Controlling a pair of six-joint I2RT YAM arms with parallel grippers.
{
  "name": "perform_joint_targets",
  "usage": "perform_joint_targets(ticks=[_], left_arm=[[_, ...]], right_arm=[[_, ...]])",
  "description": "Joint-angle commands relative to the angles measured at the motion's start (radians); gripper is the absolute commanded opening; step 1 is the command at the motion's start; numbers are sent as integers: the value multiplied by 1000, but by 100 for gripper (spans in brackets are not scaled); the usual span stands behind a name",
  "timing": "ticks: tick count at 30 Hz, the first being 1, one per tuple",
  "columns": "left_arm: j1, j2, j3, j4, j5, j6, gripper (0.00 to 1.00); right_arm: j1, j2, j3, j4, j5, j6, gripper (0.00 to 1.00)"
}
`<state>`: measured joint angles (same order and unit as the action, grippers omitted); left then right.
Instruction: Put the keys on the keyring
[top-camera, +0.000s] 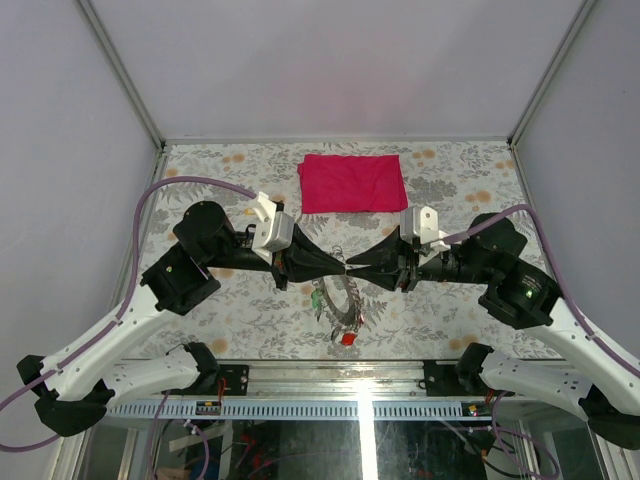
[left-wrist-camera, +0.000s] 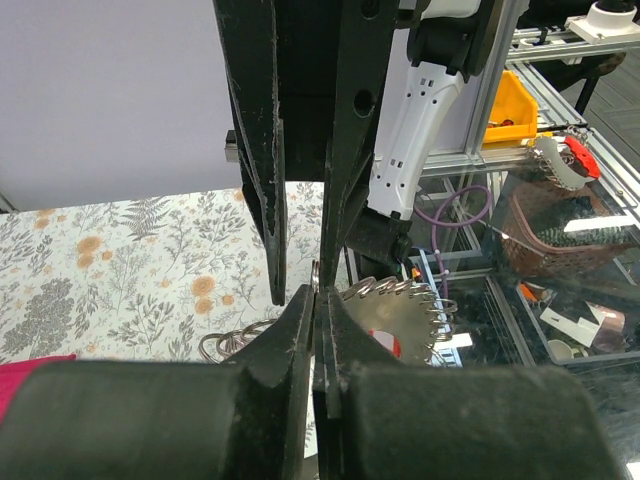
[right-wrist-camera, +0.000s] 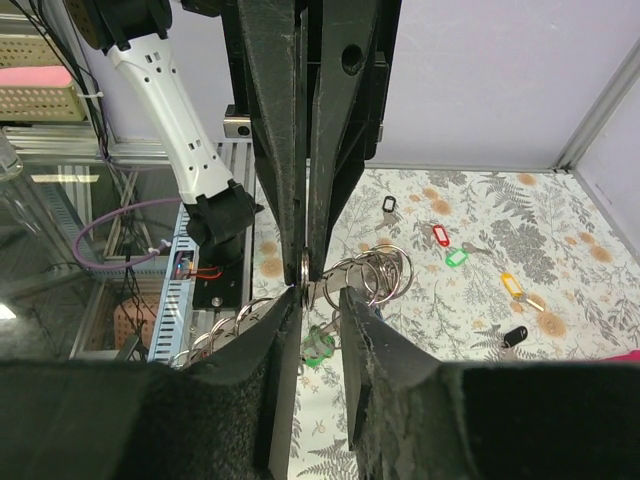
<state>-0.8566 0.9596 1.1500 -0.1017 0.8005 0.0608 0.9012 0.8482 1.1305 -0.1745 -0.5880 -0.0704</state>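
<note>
The keyring (top-camera: 336, 300) hangs in the air above the table's near middle, a grey ring strung with several small split rings (left-wrist-camera: 432, 300). My left gripper (top-camera: 344, 266) and right gripper (top-camera: 357, 268) meet tip to tip just above it. The left gripper (left-wrist-camera: 318, 292) is shut on a small split ring's edge (right-wrist-camera: 305, 267). The right gripper (right-wrist-camera: 320, 295) has its jaws part way apart, and only a thin ring edge is at the gap between them. A green-tagged key (right-wrist-camera: 318, 345) and a red tag (top-camera: 347, 340) dangle below. Several loose keys lie on the cloth: red (right-wrist-camera: 438, 235), green (right-wrist-camera: 456, 257), yellow (right-wrist-camera: 510, 285).
A folded red cloth (top-camera: 352, 183) lies at the back middle of the flowered table cover (top-camera: 200, 170). Two black-tagged keys (right-wrist-camera: 389, 205) (right-wrist-camera: 513, 336) lie among the loose ones. The table's metal front rail (top-camera: 330, 372) runs in front of the hanging ring.
</note>
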Motion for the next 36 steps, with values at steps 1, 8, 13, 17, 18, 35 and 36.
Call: perform_joint_targets(ticks=[1, 8, 13, 17, 18, 35, 36], left_arm=[[-4, -1, 45, 56, 1, 0, 0], [-3, 7, 51, 52, 5, 0, 0], [-3, 9, 50, 50, 10, -1, 0], [-3, 4, 46, 54, 7, -5, 16], [-3, 1, 43, 57, 4, -8, 23], [-2, -192, -82, -4, -324, -52, 51], [-3, -200, -93, -3, -347, -57, 51]], right_arm=[[-3, 11, 35, 75, -30, 16, 27], [-4, 20, 28, 90, -34, 20, 18], [-3, -2, -10, 176, 9, 40, 0], [-2, -59, -110, 315, 45, 34, 0], [-2, -75, -134, 344, 50, 28, 0], [-3, -148, -352, 842, 1, 164, 0], [-3, -144, -355, 863, 1, 183, 0]])
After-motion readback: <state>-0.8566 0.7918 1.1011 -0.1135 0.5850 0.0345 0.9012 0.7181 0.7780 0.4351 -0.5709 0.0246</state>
